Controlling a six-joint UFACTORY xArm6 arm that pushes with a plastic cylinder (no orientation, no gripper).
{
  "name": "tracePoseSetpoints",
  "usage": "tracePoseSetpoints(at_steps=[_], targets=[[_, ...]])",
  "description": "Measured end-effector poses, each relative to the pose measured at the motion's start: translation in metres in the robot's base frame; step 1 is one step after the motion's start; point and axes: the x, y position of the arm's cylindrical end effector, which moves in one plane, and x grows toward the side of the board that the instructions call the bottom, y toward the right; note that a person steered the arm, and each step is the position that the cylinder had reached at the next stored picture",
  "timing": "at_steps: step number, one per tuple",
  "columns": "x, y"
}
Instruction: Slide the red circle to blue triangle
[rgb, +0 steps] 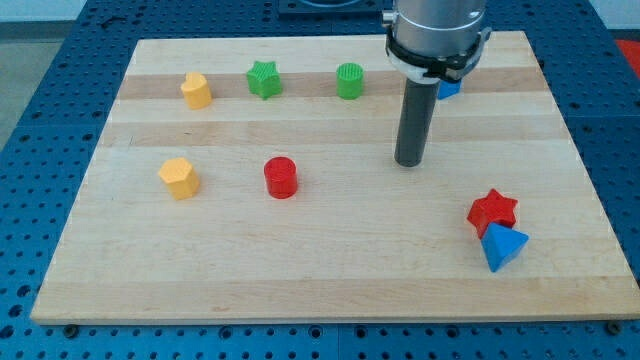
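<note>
The red circle stands left of the board's middle. The blue triangle lies at the view's lower right, touching the red star just above it. My tip rests on the board right of centre, well to the right of the red circle and up-left of the blue triangle, touching no block.
A yellow block, a green star and a green circle line the top. A blue block is partly hidden behind the arm. Another yellow block sits at the left. The wooden board ends on a blue pegboard table.
</note>
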Motion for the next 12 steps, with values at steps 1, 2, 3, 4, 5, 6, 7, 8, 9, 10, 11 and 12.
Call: tracePoseSetpoints(at_steps=[1,2,3,4,5,6,7,8,9,10,11,12], targets=[[-0.014,-0.033],[-0.033,-0.075],[-0.031,-0.124],[-0.029,-0.155],[-0.029,-0.162],[-0.028,-0.17],[-0.026,-0.18],[-0.008,-0.182],[0.018,-0.182],[0.042,-0.177],[0.061,-0.152],[0.062,-0.149]])
